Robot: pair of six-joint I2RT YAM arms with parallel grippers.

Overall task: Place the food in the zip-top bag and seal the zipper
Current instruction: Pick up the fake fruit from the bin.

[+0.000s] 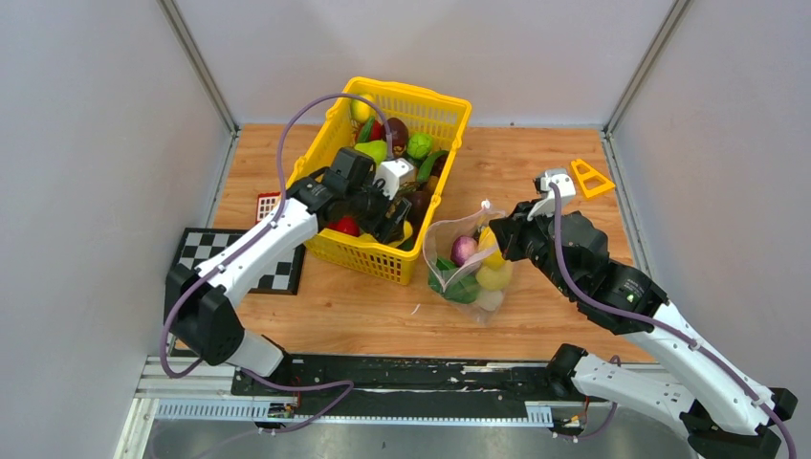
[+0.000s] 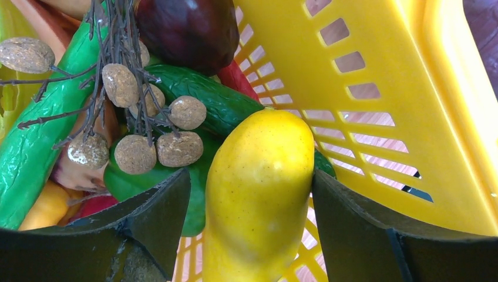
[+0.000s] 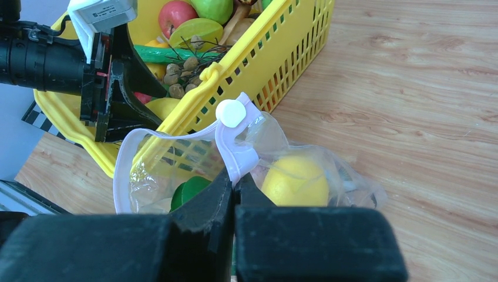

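Observation:
The clear zip-top bag (image 1: pixel 469 273) stands on the wood table just right of the yellow basket (image 1: pixel 449 107). It holds a purple piece (image 1: pixel 464 250), a yellow fruit (image 3: pixel 295 179) and green food (image 3: pixel 188 191). My right gripper (image 3: pixel 235 176) is shut on the pale pink zipper strip (image 3: pixel 235 150) near its white slider (image 3: pixel 231 113) and holds the mouth up and open. My left gripper (image 2: pixel 251 176) is down inside the basket, open, with its jaws on either side of a long yellow fruit (image 2: pixel 258 194). The right finger touches the fruit and the left finger stands a little apart.
The basket holds more food: green cucumbers (image 2: pixel 35 141), a dark purple piece (image 2: pixel 188 29) and a twiggy bunch of brown balls (image 2: pixel 135 117). A yellow triangle (image 1: pixel 591 178) lies at the back right. A checkerboard (image 1: pixel 230 253) and a red grid tile (image 1: pixel 269 205) lie at the left. Grey walls enclose the table.

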